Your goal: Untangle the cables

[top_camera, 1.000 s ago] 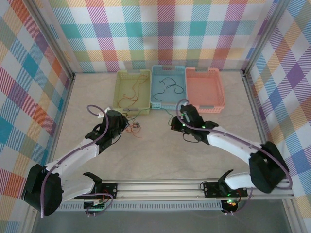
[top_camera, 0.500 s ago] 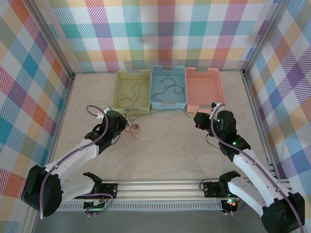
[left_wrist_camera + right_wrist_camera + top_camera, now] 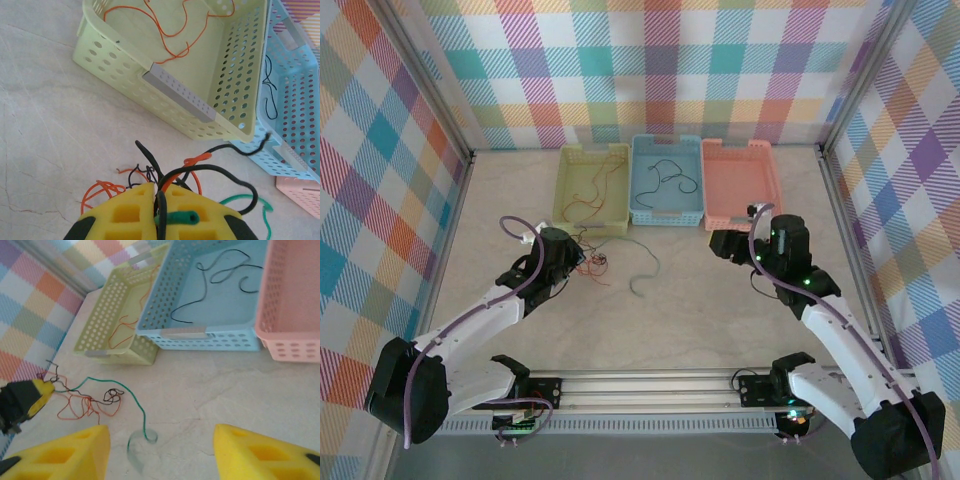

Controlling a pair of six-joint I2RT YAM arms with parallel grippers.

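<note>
Left gripper clamps the knotted cables, seemingly anchoring them — right gripper hangs wide open, empty, near the green cable.

Laboratory robot cell: plaid-printed walls enclosed a pale tabletop; an aluminium mounting rail ran along the frame's bottom.

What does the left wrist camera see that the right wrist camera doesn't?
Left wrist camera: close up, the left gripper pinching a black wire and the green wire. Right wrist camera: the right gripper wide open, and the green wire's loose end curled on the table. Both: the yellow-green basket holding an orange wire, and the blue basket.
</note>
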